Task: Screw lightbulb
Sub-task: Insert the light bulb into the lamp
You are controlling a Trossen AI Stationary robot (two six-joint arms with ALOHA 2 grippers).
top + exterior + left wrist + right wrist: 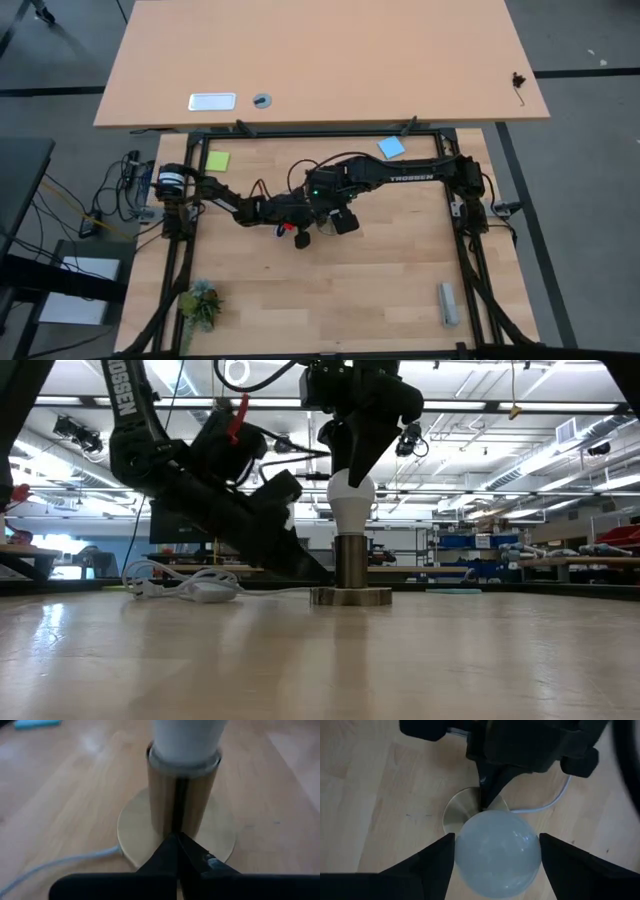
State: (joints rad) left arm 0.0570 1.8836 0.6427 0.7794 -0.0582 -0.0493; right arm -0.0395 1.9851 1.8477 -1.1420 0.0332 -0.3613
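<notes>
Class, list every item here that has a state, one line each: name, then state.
lightbulb: upright, seated in the socket, between the right claw's fingers.
socket: upright on the table.
left claw: shut, tips at the socket's stem.
right claw: around the lightbulb from above.

Lightbulb [351,497] upright in the socket [350,565], near the middle of the table [380,300]. Right gripper [492,857] above it, one finger on each side. Left gripper [178,851] low beside the socket, tips touching it. Cable [185,588] lying behind, off to one side.
</notes>
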